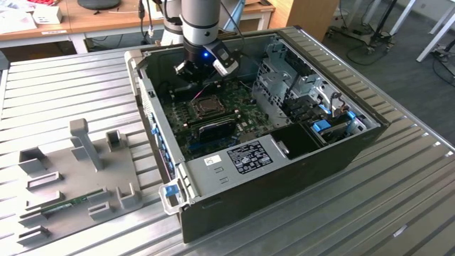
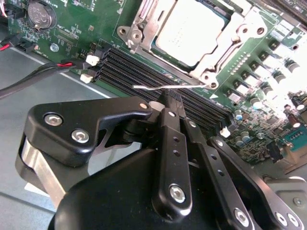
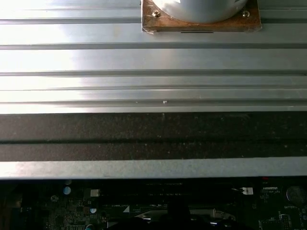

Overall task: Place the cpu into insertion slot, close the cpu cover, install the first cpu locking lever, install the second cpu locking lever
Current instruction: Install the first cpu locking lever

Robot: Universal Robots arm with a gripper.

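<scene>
In the exterior view the arm (image 1: pixel 199 21) stands upright, reaching down into the open computer case (image 1: pixel 284 176) on the ribbed counter (image 1: pixel 64 80), near the insertion slot (image 1: pixel 208 105). A white label (image 1: pixel 250 156) inside the case has print I cannot make out.

In the second wrist view the fingers (image 2: pixel 168 120) are clenched together, tips at a thin locking lever (image 2: pixel 158 87). The cpu (image 2: pixel 192 28) sits in the slot under the lowered cpu cover (image 2: pixel 144 21).

In the first wrist view, counter ribs lie beyond the case's wall.

No wording can be made out: the black label (image 1: pixel 249 156) and small white sticker (image 1: pixel 212 160) on the computer case's (image 1: pixel 284 181) metal bracket carry print too fine to read, as does the green motherboard (image 2: pixel 91 21).
</scene>
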